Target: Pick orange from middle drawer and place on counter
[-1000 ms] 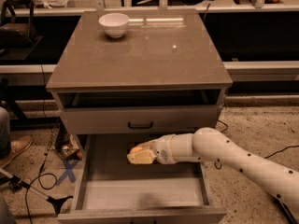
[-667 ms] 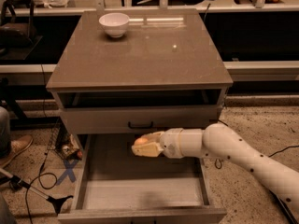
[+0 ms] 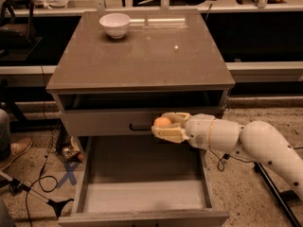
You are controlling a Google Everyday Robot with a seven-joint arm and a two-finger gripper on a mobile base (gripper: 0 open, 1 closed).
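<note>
The orange is small and round, held between the pale fingers of my gripper. The gripper is shut on it and holds it above the open middle drawer, level with the drawer front that has the black handle. The white arm reaches in from the right. The drawer is pulled out toward the camera and its pale grey floor shows nothing in it. The counter is the glossy grey-brown top above the gripper.
A white bowl stands at the counter's back left. Cables and a blue cross of tape lie on the speckled floor left of the cabinet. A shoe is at the far left.
The gripper has risen with the orange from inside the drawer up to the level of the drawer front above, and moved slightly right.
</note>
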